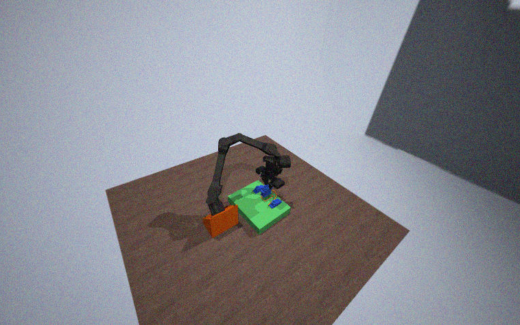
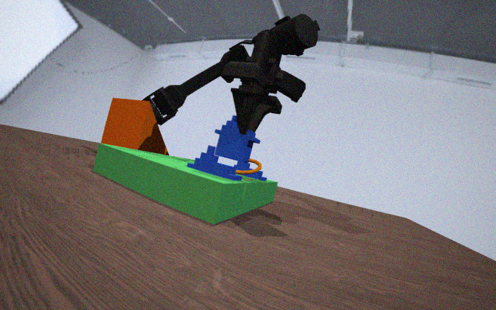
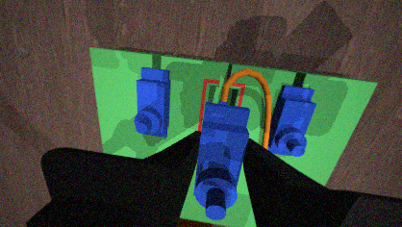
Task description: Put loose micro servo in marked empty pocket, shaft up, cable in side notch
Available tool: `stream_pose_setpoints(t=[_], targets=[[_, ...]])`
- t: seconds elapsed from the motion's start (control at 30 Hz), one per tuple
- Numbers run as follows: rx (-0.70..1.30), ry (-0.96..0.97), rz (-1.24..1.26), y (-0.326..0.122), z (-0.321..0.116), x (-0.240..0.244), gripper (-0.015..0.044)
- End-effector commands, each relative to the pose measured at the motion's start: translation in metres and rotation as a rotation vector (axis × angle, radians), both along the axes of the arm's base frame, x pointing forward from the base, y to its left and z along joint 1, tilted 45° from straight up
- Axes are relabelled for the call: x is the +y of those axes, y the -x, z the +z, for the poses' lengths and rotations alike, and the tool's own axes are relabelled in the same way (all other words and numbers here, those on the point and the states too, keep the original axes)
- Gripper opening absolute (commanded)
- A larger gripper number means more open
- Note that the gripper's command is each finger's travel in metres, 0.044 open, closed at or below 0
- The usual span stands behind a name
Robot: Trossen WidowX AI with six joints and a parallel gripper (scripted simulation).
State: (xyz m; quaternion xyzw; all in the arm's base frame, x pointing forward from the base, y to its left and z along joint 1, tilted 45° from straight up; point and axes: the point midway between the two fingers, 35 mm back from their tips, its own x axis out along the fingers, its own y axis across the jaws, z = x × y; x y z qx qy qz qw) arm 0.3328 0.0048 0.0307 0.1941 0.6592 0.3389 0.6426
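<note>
My gripper (image 1: pixel 269 186) (image 2: pixel 247 133) (image 3: pixel 221 140) is shut on the loose blue servo (image 2: pixel 232 144) (image 3: pixel 223 127), which hangs above the green deck (image 1: pixel 260 223) (image 2: pixel 153 180) (image 3: pixel 113 96) with its shaft up and a slight tilt. A gap shows under it in the exterior view. The red-outlined pocket (image 3: pixel 202 98) lies beyond and below the servo in the wrist view, partly hidden by it. The orange cable (image 2: pixel 259 166) (image 3: pixel 269 111) leaves the servo's far end and loops right, outside the side notch (image 3: pixel 229 71).
Two other blue servos, a left one (image 3: pixel 155 96) and a right one (image 3: pixel 295 103), sit in the deck on either side of the outlined pocket. The cable loop comes down close beside the right one. An orange block (image 1: pixel 223 221) (image 2: pixel 126 123) stands between the arm's base and the deck.
</note>
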Motion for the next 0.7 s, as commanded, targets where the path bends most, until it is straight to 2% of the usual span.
stream_pose_setpoints(t=[0.0,0.67], targets=[[-0.002,-0.003,-0.010,-0.009,0.002,-0.001,0.0000],[-0.003,-0.003,-0.010,-0.008,-0.012,0.014,0.0000]])
